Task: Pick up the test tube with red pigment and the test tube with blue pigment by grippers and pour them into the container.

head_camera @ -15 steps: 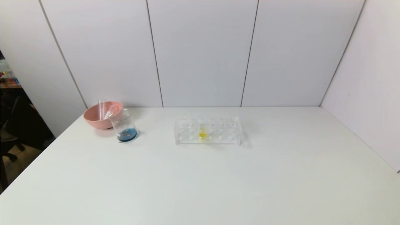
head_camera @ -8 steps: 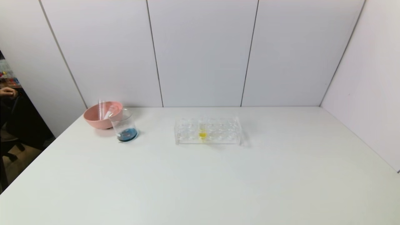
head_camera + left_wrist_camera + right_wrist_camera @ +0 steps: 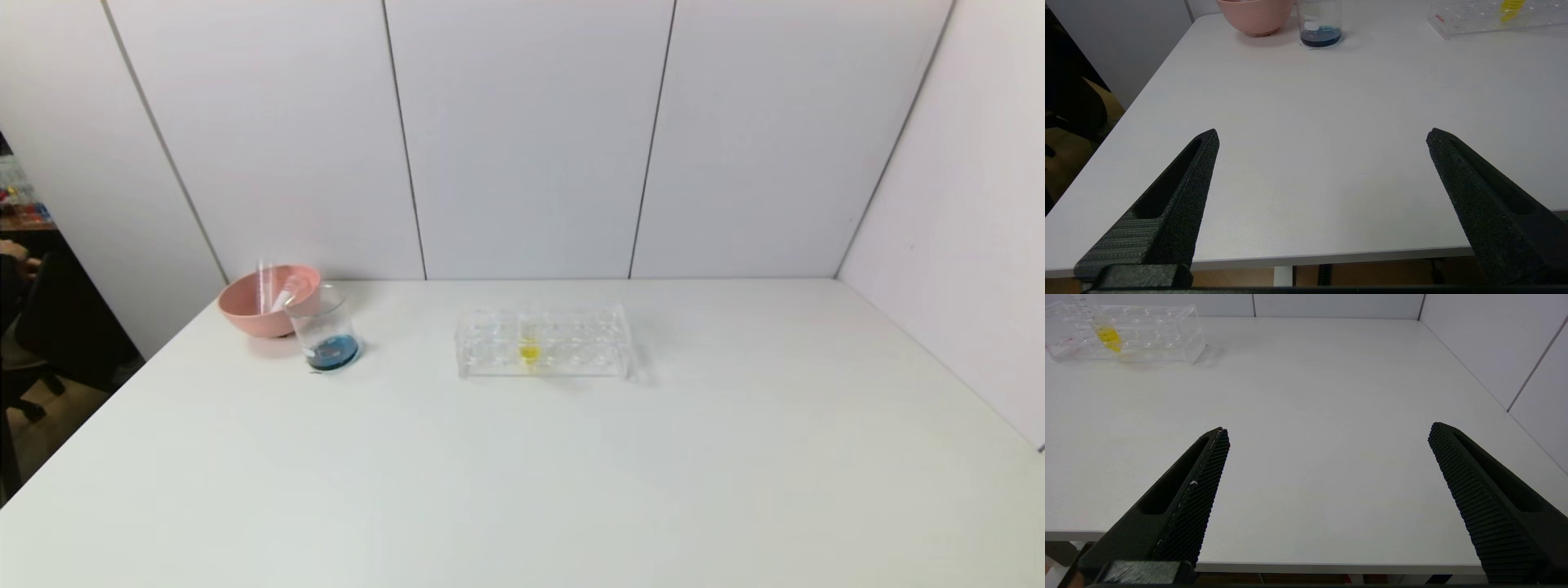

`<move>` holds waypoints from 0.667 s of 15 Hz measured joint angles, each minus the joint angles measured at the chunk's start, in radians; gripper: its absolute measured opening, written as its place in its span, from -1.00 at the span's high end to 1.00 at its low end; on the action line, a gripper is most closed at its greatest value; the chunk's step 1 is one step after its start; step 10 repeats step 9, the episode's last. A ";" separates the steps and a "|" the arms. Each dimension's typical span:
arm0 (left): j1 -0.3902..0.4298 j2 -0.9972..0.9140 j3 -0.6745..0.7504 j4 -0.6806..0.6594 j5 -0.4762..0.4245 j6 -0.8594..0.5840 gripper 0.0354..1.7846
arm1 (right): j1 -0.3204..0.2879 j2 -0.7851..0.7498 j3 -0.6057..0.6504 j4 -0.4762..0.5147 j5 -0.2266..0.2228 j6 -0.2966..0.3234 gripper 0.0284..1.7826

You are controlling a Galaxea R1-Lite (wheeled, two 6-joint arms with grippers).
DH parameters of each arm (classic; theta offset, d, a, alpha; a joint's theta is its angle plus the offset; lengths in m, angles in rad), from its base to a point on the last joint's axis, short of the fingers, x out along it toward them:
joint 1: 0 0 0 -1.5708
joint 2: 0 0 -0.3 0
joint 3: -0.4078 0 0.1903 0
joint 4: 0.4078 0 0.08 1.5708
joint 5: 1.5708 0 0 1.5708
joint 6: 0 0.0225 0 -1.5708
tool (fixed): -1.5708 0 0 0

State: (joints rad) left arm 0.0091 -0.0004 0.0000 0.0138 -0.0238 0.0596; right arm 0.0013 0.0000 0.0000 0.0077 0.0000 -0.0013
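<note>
This looks like a small lab bench set up for tests. A plain white table [image 3: 571, 474] fills the lower frame, closed in by bare white wall panels [image 3: 522, 139] behind and at the right. Lab glassware stands at the upper left of the tabletop: a graduated glass beaker [image 3: 324, 328] with dark blue liquid, beside a pink bowl [image 3: 260, 301]. At centre sits a clear tube rack [image 3: 543, 342] with one yellow-filled tube [image 3: 529, 346].

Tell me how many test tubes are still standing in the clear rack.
1: the tube with yellow liquid, near the middle of the rack. Empty clear tubes would be hard to see there.
</note>
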 joint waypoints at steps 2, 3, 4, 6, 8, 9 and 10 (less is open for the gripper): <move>0.000 0.000 0.000 0.000 -0.001 0.000 -0.99 | 0.000 0.000 0.000 0.000 0.000 0.000 -0.99; 0.000 0.000 0.000 0.000 -0.001 0.000 -0.99 | 0.000 0.000 0.000 0.000 0.000 -0.001 -0.99; 0.000 0.000 0.000 0.000 -0.001 0.000 -0.99 | 0.000 0.000 0.000 -0.001 0.000 -0.002 -0.99; 0.000 0.000 0.000 0.000 0.000 0.000 -0.99 | 0.000 0.000 0.000 0.000 0.000 -0.003 -0.99; 0.000 0.000 0.000 0.000 0.000 0.000 -0.99 | 0.000 0.000 0.000 0.000 0.000 -0.002 -0.99; 0.000 0.000 0.000 0.000 0.000 0.000 -0.99 | 0.000 0.000 0.000 0.000 0.000 -0.001 -0.99; 0.000 0.000 0.000 0.000 0.000 0.000 -0.99 | 0.000 0.000 0.000 0.000 0.000 -0.001 -0.99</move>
